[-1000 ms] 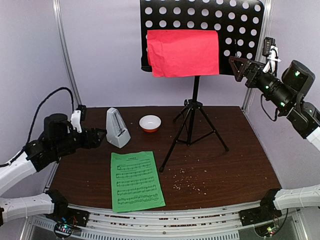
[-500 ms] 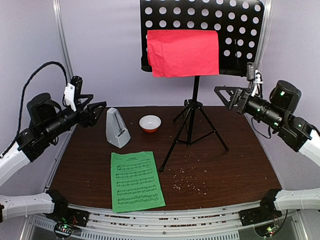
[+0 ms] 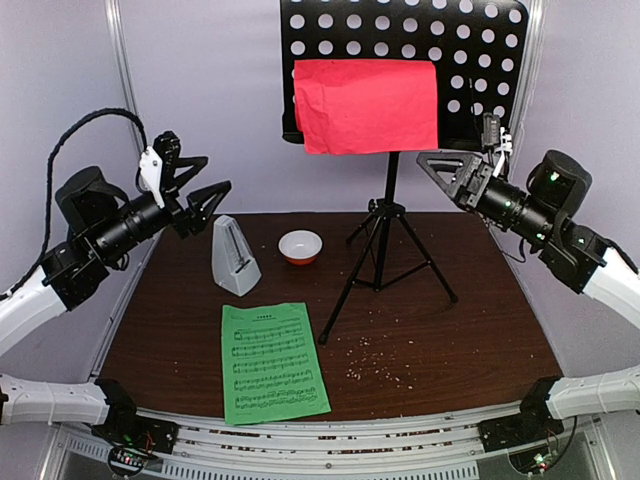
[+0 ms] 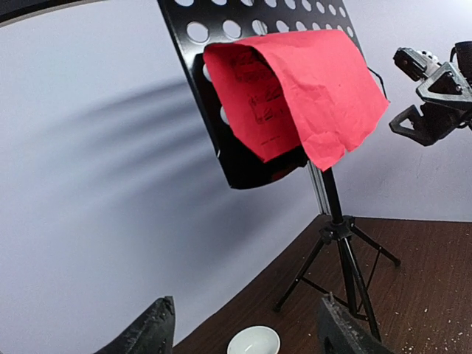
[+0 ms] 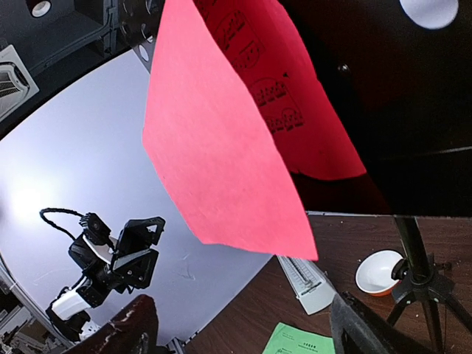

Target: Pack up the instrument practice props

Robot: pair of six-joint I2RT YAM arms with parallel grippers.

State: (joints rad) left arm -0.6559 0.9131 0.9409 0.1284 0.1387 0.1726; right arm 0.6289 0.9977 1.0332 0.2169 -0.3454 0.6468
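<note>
From above: nothing packed yet, by the look of it. Shows the music stand (image 3: 470,60) upright at the far middle of the bench (image 3: 480,320), with the red page (image 3: 366,105) draped over its desk. Shows the metronome (image 3: 234,257) upright at far left, just left of the bowl (image 3: 300,246), and the green page (image 3: 274,362) flat at near left. Finds the left hand (image 3: 205,180) spread and empty, raised above and left of the metronome. Finds the right hand (image 3: 432,165) likewise spread and empty, high at the right, near the red page's edge but apart from it.

Left wrist: looks past parted fingers (image 4: 151,332) up at the red page and stand. Grips nothing.

Right wrist: faces the red page close up, fingers (image 5: 136,328) wide, no contact. Leaves all of it to do: both pages, metronome, stand.
</note>
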